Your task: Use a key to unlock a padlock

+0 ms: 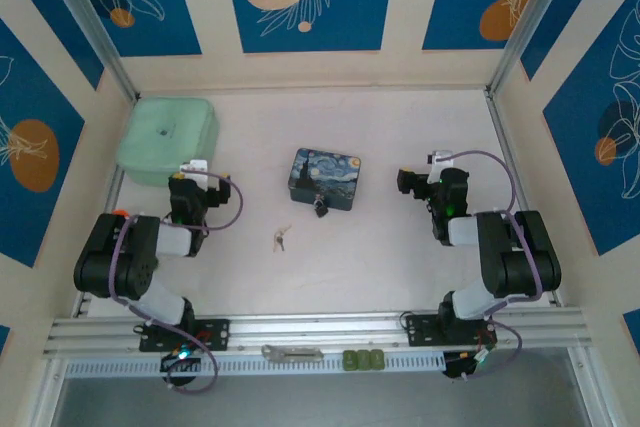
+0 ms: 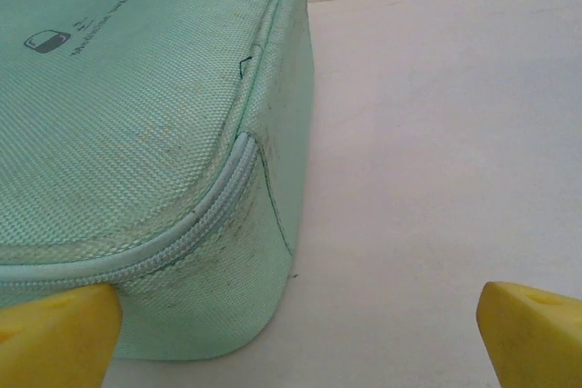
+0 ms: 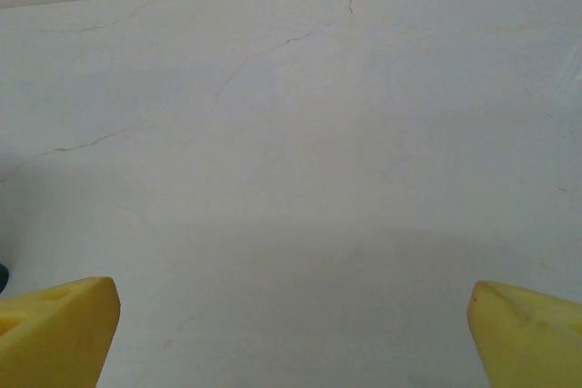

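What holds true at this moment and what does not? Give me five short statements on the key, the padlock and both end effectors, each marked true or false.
1. The key lies on the table, held by neither end effector. True.
2. The padlock sits on top of the starry-night tin. False: it is at the tin's near side, not on the lid.
3. The left end effector is open, next to a corner of the mint green zip case. True.
4. The right end effector is shut on the key. False: it is open over bare table.
5. In the top view the key lies right of the padlock. False: it lies left of it, nearer the arms.
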Available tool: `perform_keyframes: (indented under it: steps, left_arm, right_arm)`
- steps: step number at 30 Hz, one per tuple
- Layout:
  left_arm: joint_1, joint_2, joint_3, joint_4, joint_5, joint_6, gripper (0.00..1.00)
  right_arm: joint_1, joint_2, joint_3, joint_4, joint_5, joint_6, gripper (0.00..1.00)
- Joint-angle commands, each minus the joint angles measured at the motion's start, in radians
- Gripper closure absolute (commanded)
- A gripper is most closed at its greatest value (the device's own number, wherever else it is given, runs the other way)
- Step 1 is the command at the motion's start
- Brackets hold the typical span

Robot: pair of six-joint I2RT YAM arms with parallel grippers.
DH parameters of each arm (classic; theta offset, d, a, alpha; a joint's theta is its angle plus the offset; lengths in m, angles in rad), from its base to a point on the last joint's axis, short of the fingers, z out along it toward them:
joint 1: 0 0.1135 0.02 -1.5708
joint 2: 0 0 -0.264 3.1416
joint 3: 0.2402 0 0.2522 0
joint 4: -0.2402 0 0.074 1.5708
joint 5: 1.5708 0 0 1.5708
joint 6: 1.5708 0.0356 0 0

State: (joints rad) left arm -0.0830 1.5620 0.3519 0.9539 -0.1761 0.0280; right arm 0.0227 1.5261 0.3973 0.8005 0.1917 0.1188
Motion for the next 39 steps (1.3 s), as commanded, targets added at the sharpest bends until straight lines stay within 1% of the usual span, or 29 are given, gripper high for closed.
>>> perform_keyframes:
  steps: [1,19,24,29,31,33,36,37,39]
  left_arm:
    - [0.002,0.002,0.012,0.010,0.023,0.003,0.00]
    - [0.002,0.003,0.013,0.009,0.021,0.003,0.00]
    - [0.000,0.003,-0.002,0.036,-0.006,-0.005,0.00]
    - [0.000,-0.020,-0.010,0.035,0.006,0.001,0.00]
    - [0.001,-0.044,-0.008,0.016,0.004,0.001,0.00]
    - [-0.009,-0.093,-0.004,-0.036,-0.006,0.012,0.00]
    - [-0.047,-0.225,0.036,-0.208,-0.093,0.033,0.00]
    - [-0.058,-0.268,0.059,-0.276,-0.140,0.012,0.00]
    - [-0.060,-0.346,0.125,-0.437,-0.192,-0.082,0.00]
  right_arm:
    - [-0.003,-0.006,0.012,0.022,-0.004,-0.002,0.01]
    - [-0.012,-0.005,0.014,0.017,-0.023,0.002,0.01]
    - [-0.010,-0.007,0.011,0.022,-0.021,0.000,0.01]
    - [-0.007,-0.008,0.008,0.025,-0.012,-0.003,0.01]
    - [0.009,-0.023,0.009,0.020,0.018,-0.007,0.00]
    - [0.051,-0.083,0.024,-0.047,0.075,-0.045,0.00]
    - [0.145,-0.195,0.064,-0.188,0.196,-0.105,0.01]
    - [0.175,-0.229,0.081,-0.240,0.242,-0.098,0.01]
    - [0.221,-0.286,0.126,-0.375,0.265,-0.037,0.01]
